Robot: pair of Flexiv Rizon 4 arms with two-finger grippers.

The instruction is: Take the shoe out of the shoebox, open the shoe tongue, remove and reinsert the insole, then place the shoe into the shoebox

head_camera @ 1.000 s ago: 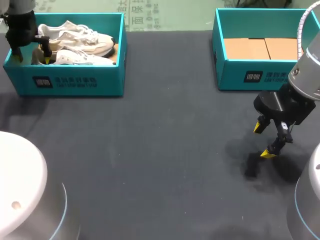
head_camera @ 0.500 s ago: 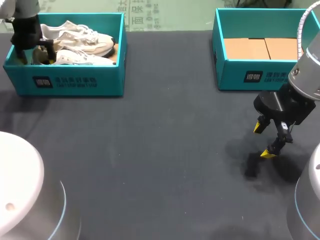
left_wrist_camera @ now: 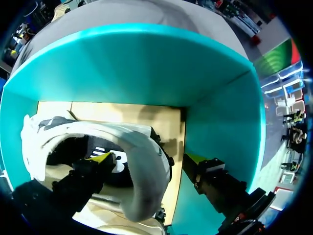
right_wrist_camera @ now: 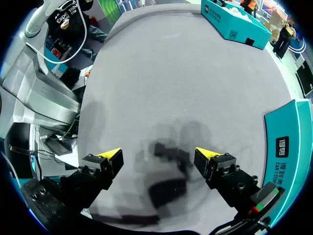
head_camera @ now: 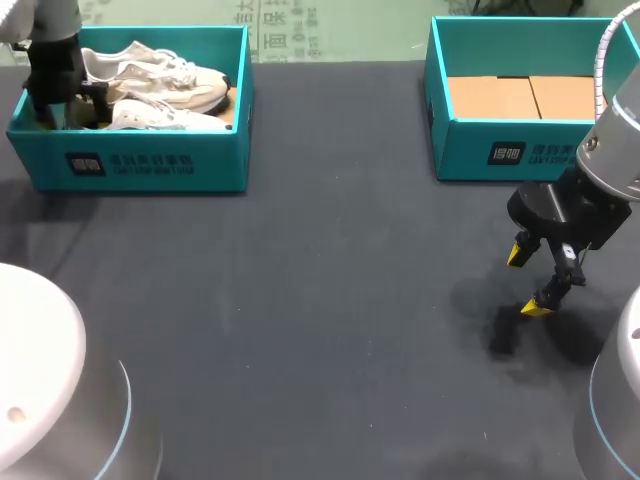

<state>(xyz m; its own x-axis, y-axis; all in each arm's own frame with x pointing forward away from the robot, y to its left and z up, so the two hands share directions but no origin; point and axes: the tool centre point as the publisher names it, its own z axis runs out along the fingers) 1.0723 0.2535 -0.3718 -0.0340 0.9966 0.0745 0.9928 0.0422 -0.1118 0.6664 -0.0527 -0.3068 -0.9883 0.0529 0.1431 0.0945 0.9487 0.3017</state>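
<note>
Shoe: a white trainer [left_wrist_camera: 146, 169] lies in the teal shoebox [left_wrist_camera: 146, 68]. Its heel collar sits between the fingers of my left pincer [left_wrist_camera: 150, 159], one finger inside the opening and the other outside, by the box wall.
Handling: I judge it light, with a soft upper and a padded collar that gives. The heel wall looks firmest, so I would bite deep there.
Left pincer: fingers apart, straddling the heel, with a gap at the outer finger.
Second trainer: beside the first [head_camera: 150, 68].
Right pincer [right_wrist_camera: 159, 156]: fingers apart, holding nothing, over bare surface [right_wrist_camera: 171, 73].
</note>
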